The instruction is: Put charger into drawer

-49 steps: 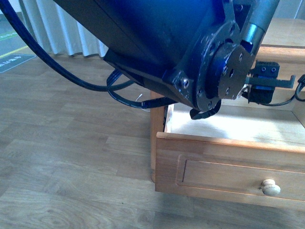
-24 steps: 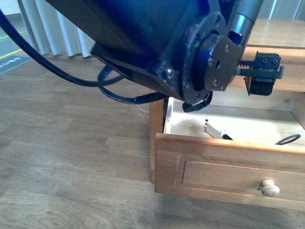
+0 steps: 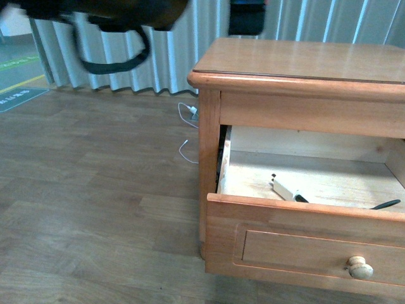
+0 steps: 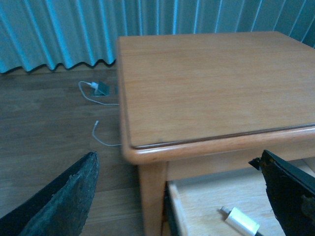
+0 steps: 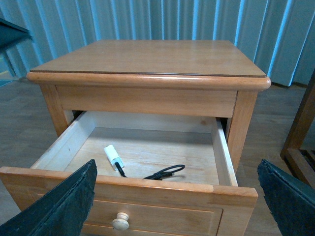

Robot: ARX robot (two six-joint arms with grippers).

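The white charger (image 3: 285,189) lies on the pale floor of the open drawer (image 3: 304,240), its black cable (image 3: 386,204) trailing to the right. In the right wrist view the charger (image 5: 112,156) and its looped cable (image 5: 162,173) rest inside the drawer (image 5: 147,194), behind the round knob (image 5: 120,221). My right gripper (image 5: 175,167) hangs open in front of and above the drawer, holding nothing. My left gripper (image 4: 177,160) is open over the nightstand's front left corner, with the charger (image 4: 239,221) below between its fingers (image 4: 64,201), untouched.
The drawer belongs to a wooden nightstand (image 3: 304,60) on a wood floor. A thin white cable with a plug (image 3: 190,114) lies on the floor beside it, before a pleated curtain (image 3: 158,44). A blurred dark arm part (image 3: 107,16) crosses the front view's top left. Other wooden furniture (image 5: 300,132) stands nearby.
The arm that filled the front view has lifted away to the top left. The charger, first seen lying in the drawer half a second ago, stays there.
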